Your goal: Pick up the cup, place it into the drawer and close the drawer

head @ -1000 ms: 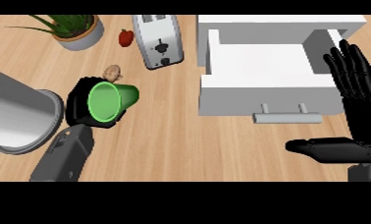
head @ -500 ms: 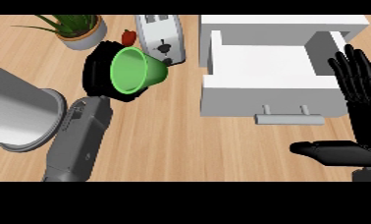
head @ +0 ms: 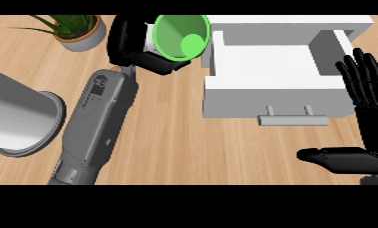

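Note:
A green cup (head: 181,37) is held up in my left hand (head: 133,47), whose black fingers curl round its outside. The cup lies tilted with its mouth facing me, just left of the open white drawer (head: 275,104). The drawer is pulled out toward me, its inside bare, with a grey handle (head: 292,119) on its front. My right hand (head: 359,97) rests open at the right edge, fingers up beside the drawer's right wall, thumb stretched out low.
A potted plant (head: 75,31) stands at the back left. A large grey metal pot (head: 26,117) lies at the left edge. The wooden counter (head: 177,142) stretches below the drawer. My left forearm (head: 92,127) crosses the counter's left half.
My left hand has lifted the cup and carried it up and to the right, from the left part of the counter to beside the drawer's left wall. The toaster is now hidden. The right hand stayed still.

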Robot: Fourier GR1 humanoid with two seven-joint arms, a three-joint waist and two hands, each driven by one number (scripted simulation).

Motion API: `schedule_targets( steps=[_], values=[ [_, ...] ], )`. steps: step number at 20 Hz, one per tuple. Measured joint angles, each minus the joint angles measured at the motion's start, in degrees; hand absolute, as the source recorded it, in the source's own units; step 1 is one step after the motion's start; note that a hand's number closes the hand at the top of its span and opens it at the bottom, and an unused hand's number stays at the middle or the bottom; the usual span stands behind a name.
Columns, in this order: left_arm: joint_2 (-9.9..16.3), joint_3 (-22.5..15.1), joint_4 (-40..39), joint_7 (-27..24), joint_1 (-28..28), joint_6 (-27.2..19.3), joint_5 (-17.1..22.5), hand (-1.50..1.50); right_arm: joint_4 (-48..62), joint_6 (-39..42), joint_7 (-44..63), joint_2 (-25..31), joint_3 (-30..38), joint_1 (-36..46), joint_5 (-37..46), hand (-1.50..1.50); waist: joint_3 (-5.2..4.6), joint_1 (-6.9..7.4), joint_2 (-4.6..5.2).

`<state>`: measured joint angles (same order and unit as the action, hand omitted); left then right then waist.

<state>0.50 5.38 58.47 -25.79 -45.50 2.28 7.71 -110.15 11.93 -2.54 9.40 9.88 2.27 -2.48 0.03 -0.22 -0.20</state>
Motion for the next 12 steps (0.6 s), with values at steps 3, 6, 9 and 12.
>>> schedule_targets(
  steps=[3,6,9,12],
  values=[
    [-0.26,-3.91,0.42,3.90,-3.62,-4.81,0.87,1.50,0.21,0.71,-0.15,0.64,0.97,-0.01,-0.94,-1.50,0.00,-0.31,0.07],
    [-0.37,-5.57,-2.54,6.11,-8.77,-8.46,1.61,1.50,0.30,0.61,0.91,0.95,1.06,1.55,-1.24,-1.50,-0.01,-0.62,0.20],
    [-0.44,-7.49,-6.99,7.13,-13.46,-12.02,3.71,1.50,1.41,0.81,-0.56,0.64,0.82,1.35,-0.70,-1.50,-0.01,-0.94,0.31],
    [-0.47,-8.27,-12.30,7.91,-17.81,-13.43,6.08,1.50,1.24,0.93,-0.45,0.54,0.70,1.16,-0.69,-1.50,0.01,-1.29,0.42]
  ],
)
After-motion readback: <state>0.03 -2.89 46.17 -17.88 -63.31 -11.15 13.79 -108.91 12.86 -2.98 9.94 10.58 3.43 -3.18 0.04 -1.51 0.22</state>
